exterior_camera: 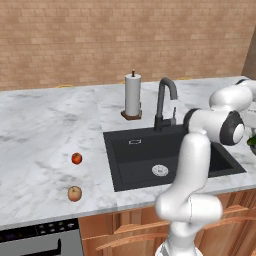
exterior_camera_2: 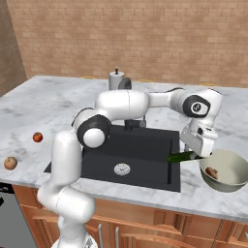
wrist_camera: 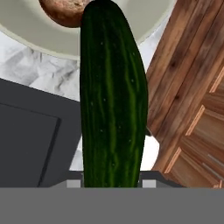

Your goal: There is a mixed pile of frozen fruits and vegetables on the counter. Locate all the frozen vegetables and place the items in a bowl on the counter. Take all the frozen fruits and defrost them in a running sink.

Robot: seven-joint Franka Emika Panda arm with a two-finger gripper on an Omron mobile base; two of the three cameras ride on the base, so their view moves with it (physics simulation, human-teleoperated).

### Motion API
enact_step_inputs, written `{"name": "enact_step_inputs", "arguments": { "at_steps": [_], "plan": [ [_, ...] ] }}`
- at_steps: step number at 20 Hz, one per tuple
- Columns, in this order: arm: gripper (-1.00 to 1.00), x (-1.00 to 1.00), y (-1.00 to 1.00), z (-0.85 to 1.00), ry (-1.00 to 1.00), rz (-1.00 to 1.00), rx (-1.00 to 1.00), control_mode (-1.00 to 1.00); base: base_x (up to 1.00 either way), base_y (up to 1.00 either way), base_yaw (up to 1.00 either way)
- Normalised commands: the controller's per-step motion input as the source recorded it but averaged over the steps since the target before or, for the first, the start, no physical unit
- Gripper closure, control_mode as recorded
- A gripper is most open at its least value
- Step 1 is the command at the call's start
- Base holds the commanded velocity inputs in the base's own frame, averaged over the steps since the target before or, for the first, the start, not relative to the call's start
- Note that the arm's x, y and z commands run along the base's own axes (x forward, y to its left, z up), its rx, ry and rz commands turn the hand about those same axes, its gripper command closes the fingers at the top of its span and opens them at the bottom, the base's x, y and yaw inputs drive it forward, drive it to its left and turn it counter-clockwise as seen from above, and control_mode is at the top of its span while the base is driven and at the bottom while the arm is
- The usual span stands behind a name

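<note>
My gripper (exterior_camera_2: 196, 154) is shut on the dark-green cucumber (exterior_camera_2: 180, 157), which hangs just left of the cream bowl (exterior_camera_2: 232, 167), above the counter strip right of the sink. In the hand view the cucumber (wrist_camera: 111, 100) runs up from between the fingertips, its far end over the bowl's rim (wrist_camera: 30, 41). A brownish-white lump (exterior_camera_2: 211, 171) lies in the bowl (wrist_camera: 65, 11). The red ball (exterior_camera: 76, 158) and the orange-tan ball (exterior_camera: 74, 193) rest on the counter (exterior_camera: 40, 130) left of the sink (exterior_camera: 137, 160).
A dark gooseneck faucet (exterior_camera: 165, 100) and a paper-towel roll (exterior_camera: 132, 95) stand behind the black basin. Wooden cabinet fronts (wrist_camera: 192, 109) drop below the counter edge next to the bowl. A dark appliance front sits below the counter edge at the front left.
</note>
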Motion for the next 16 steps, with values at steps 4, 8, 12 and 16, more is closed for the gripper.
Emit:
{"name": "enact_step_inputs", "arguments": {
  "at_steps": [4, 8, 12, 16],
  "plan": [
    [1.00, 0.15, -0.52, -0.14, -0.03, 0.02, 0.05, -1.00, 0.00, 0.00, 0.00],
    [1.00, 0.18, -0.51, -0.15, -0.02, 0.01, 0.04, -1.00, 0.00, 0.00, 0.00],
    [1.00, 0.17, -0.36, -0.16, -0.06, 0.03, -0.04, -1.00, 0.00, 0.00, 0.00],
    [1.00, 0.23, -0.35, -0.08, -0.01, 0.04, -0.09, -1.00, 0.00, 0.00, 0.00]
  ]
}}
